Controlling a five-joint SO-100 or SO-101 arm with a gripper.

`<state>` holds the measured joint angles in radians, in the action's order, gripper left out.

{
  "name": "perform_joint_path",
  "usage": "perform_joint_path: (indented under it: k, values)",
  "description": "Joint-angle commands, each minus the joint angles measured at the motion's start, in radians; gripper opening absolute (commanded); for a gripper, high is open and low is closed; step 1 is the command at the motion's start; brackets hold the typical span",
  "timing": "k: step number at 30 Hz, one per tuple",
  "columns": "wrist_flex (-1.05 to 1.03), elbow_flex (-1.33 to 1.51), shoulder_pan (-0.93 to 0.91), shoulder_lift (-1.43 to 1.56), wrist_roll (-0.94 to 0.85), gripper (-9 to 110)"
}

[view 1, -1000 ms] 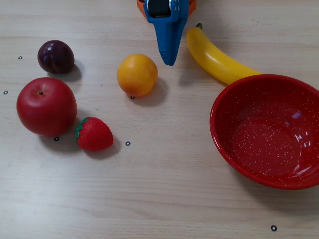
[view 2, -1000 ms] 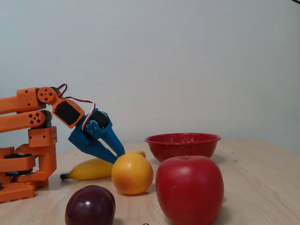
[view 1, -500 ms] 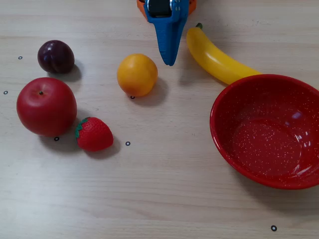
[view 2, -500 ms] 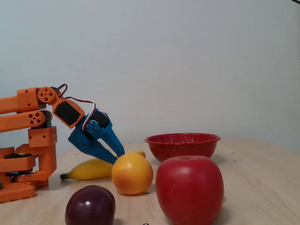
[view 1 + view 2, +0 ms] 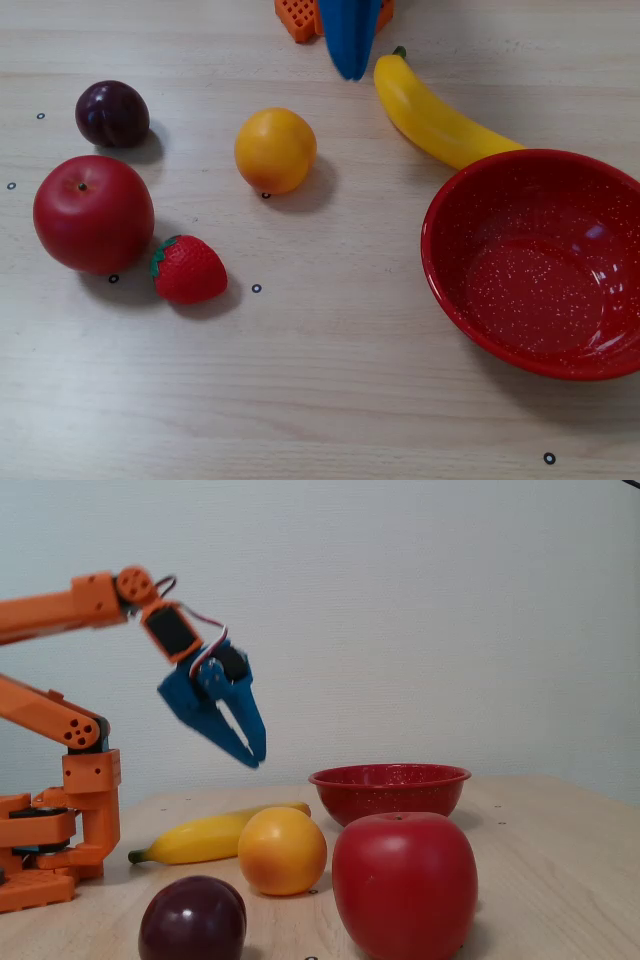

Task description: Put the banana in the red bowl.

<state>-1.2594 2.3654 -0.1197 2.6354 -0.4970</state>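
The yellow banana [image 5: 435,115] lies on the wooden table, its green stem toward the arm and its far end hidden behind the rim of the red bowl [image 5: 447,270]. In the low side fixed view the banana [image 5: 200,838] rests behind the orange fruit, with the red bowl [image 5: 390,792] further right and empty. My blue gripper [image 5: 256,760] hangs well above the table, pointing down, jaws shut with nothing in them. In the top fixed view only the gripper's tip [image 5: 350,70] shows, just left of the banana's stem.
A round orange fruit [image 5: 275,150], a dark plum [image 5: 112,113], a red apple [image 5: 93,213] and a strawberry [image 5: 188,270] sit to the left. The orange arm base [image 5: 60,820] stands at the table's far side.
The arm has lifted the shut gripper from near the table by the orange fruit to well above it; in the top view it drew back toward the top edge. The fruits stayed put.
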Motion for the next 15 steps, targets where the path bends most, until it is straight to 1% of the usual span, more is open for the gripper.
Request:
perform_joint_path:
  k: [1, 5, 10, 15]
  values:
    - [-0.092, -0.176, -0.074, -0.057, -0.092, 0]
    - [-0.178, -0.288, -0.163, -0.209, -0.245, 1]
    - [-0.252, -0.410, -0.236, -0.396, -0.439, 4]
    - [-0.313, -0.515, -0.318, -0.528, -0.594, 9]
